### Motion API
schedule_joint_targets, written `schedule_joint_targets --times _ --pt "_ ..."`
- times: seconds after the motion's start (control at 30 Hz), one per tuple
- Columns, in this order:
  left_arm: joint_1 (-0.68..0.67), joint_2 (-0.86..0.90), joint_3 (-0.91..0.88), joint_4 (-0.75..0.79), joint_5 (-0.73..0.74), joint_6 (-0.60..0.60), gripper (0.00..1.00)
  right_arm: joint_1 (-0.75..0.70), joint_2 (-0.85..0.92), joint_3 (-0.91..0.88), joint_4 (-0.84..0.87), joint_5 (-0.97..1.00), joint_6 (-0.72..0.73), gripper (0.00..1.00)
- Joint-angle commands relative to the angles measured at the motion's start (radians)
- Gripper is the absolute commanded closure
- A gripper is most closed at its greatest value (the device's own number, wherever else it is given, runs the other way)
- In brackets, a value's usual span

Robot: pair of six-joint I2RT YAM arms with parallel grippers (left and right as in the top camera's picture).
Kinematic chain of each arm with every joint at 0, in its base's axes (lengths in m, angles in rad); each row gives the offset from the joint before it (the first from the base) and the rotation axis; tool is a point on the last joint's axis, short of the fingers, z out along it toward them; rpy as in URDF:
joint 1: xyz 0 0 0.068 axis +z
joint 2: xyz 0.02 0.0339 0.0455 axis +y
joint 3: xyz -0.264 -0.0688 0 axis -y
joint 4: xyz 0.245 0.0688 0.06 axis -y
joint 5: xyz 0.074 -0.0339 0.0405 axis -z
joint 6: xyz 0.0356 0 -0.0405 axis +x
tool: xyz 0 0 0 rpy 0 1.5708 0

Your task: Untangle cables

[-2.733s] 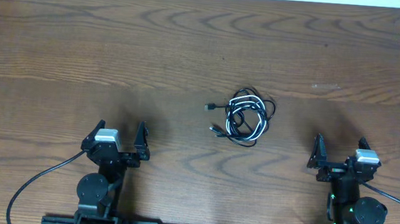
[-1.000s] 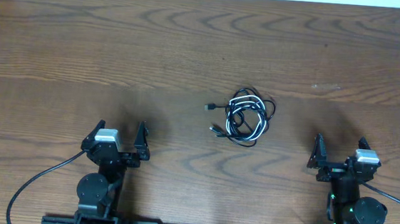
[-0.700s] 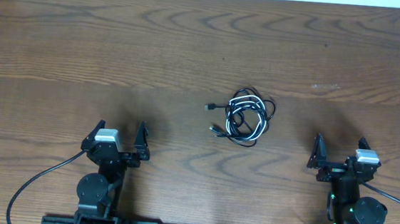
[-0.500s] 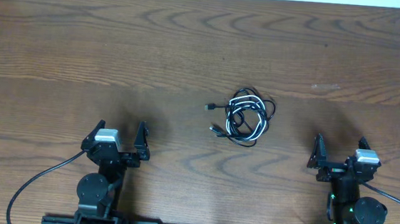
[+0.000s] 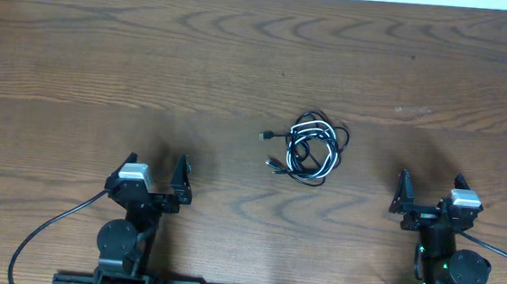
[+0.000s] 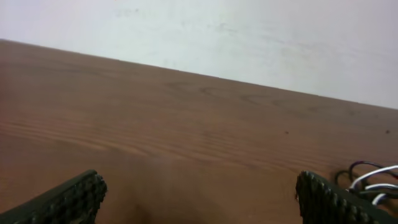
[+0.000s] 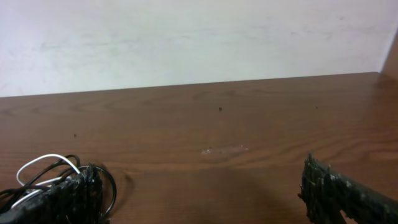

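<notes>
At the near edge of the tabletop (image 5: 106, 58), toward its left corner, the left claw (image 5: 154, 163) stands with its fingers spread wide and nothing between them. In the left wrist view, its ribbed fingers (image 6: 68, 200) sit at the lower corners of the picture, with bare wood between them.

Toward the near right corner, the right claw (image 5: 431, 183) is likewise fully spread and empty. In the right wrist view, its fingers (image 7: 342, 193) also frame bare wood.

The cables (image 5: 312, 147) lie flat near the centre of the tabletop, slightly right of the middle. They are farther from the near edge than both claws and well apart from each. Black and white cords are wound together into one tangled loop. Two short ends with small plugs project from the left side of the bundle.

Part of the bundle shows in the left wrist view at the right edge (image 6: 373, 183) and in the right wrist view at the lower left (image 7: 50, 180).
</notes>
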Motion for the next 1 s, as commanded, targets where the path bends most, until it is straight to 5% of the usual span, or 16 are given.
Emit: schedule_joint_targets --times 0.0,0.5,0.97 --pt "-0.002 0.022 0.063 -0.013 0.018 -0.076 0.02 -0.008 -0.005 -0.002 -0.003 0.004 0.002 0.01" --pt "-0.002 0.577 0.486 -0.016 0.102 -0.094 0.03 -0.008 -0.005 -0.002 -0.003 0.004 0.002 0.01" --pt "-0.002 0.770 0.756 -0.417 0.412 -0.098 0.02 -0.008 -0.005 -0.002 -0.003 0.004 0.002 0.01"
